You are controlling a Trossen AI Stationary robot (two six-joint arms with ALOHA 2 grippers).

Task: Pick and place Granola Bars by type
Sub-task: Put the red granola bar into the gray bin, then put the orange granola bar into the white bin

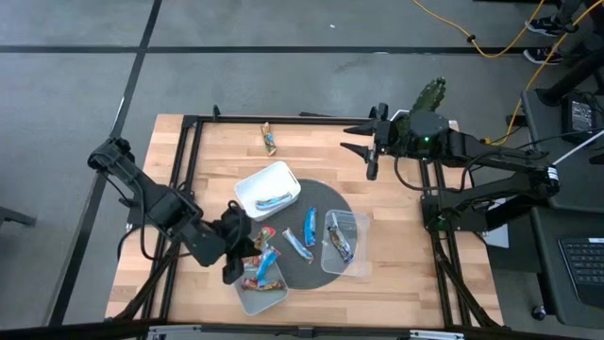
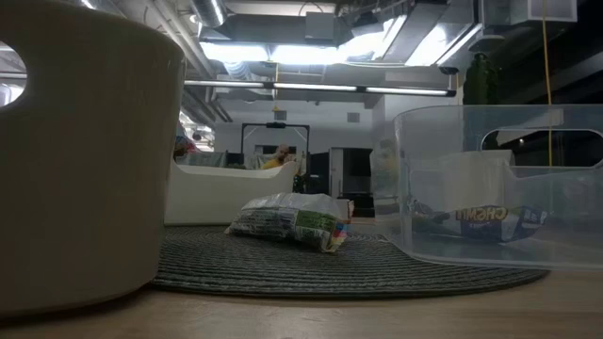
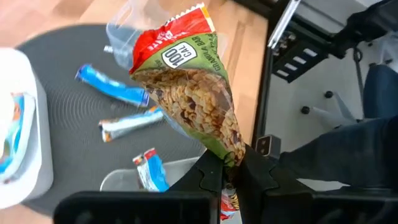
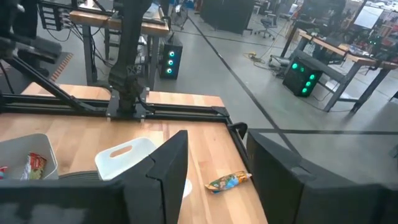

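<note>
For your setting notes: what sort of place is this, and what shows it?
Probably a robotics lab or workshop: a framed workbench on grey floor, other desks with lit equipment, and exposed ceiling ducts.

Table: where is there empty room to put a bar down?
Bare wood lies between the lone bar at the far edge and the left rail, and beside the clear tub on the right. The round mat is crowded with tubs and bars.
</note>
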